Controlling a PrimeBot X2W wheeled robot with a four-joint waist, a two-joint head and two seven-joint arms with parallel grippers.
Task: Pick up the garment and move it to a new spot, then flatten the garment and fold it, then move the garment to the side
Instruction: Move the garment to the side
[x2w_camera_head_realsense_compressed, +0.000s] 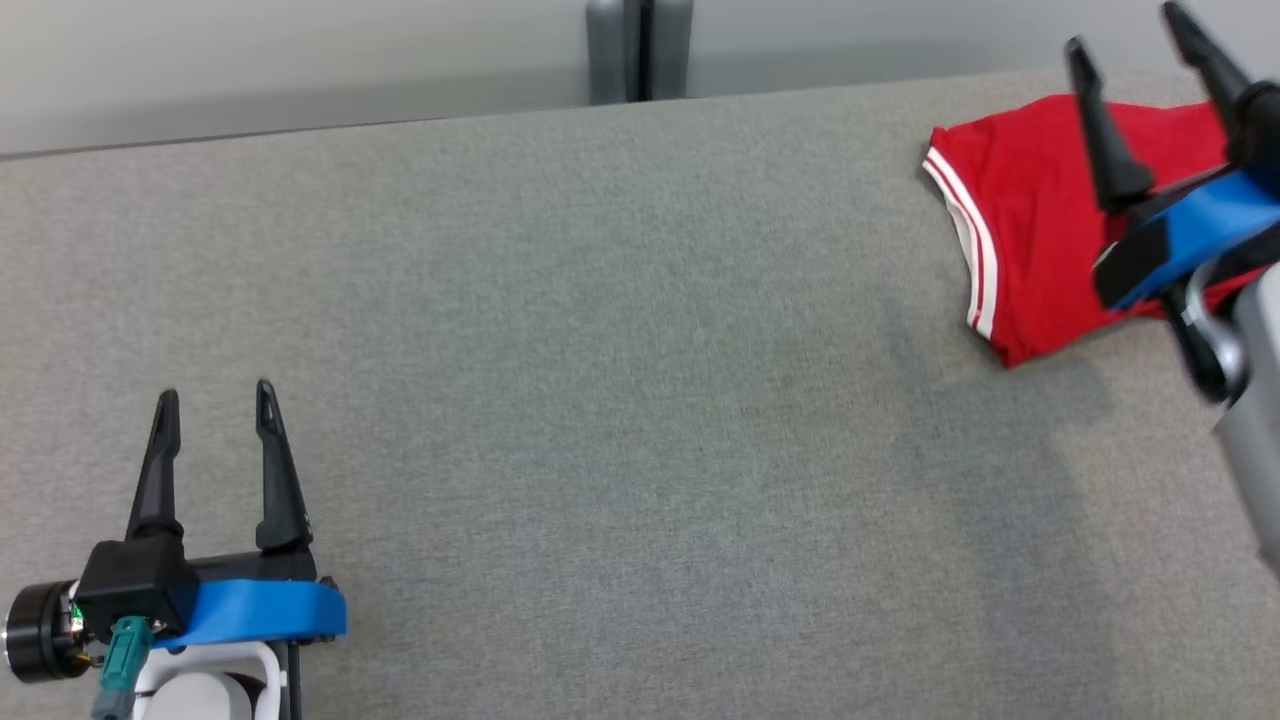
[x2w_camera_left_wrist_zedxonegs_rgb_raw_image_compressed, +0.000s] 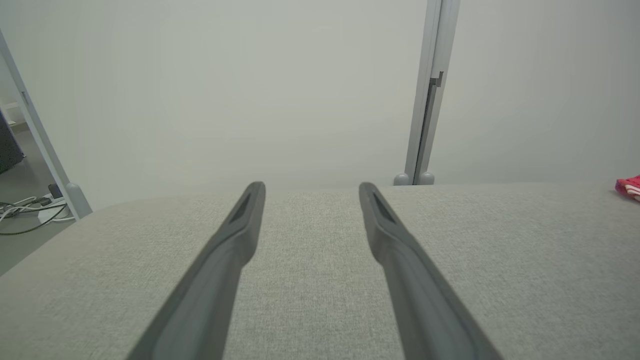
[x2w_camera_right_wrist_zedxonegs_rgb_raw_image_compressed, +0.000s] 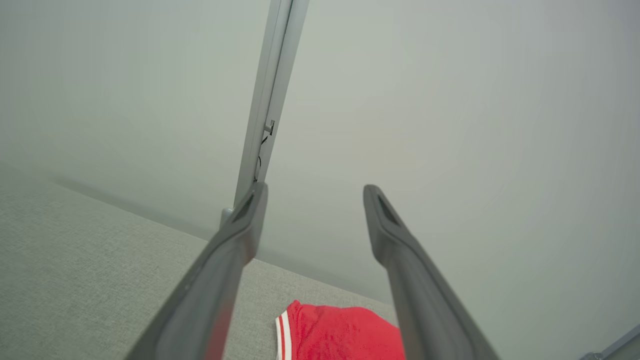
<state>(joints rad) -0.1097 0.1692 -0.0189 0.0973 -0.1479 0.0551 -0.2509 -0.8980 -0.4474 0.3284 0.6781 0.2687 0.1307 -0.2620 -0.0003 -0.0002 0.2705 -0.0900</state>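
here's the red short-sleeved garment with white striped trim, lying on the far right of the grey fabric-covered desk, close to the far edge. it sits as a compact, slightly rumpled heap. one cuff with its two white stripes faces left, and a sliver of white lining shows at the opening.

over to the right pincer: it hangs over the garment with its two long dark fingers spread apart and no cloth pinched between them. in the head view its blue wrist band and dark body cover the right part of the red cloth. from the right wrist view the fingertips point past the desk's far edge at the pale wall, and the striped edge of the garment shows low down between the fingers. whether the pincer's underside touches the cloth, i cannot tell.

now the left pincer, well apart from all this at the near left of the desk. its fingers are spread too and point toward the far edge, with bare grey fabric showing between them. the left wrist view catches a scrap of the red garment at its far right edge.

behind the desk stands a grey upright post against the wall. a tangle of cables lies on the floor off the left end.
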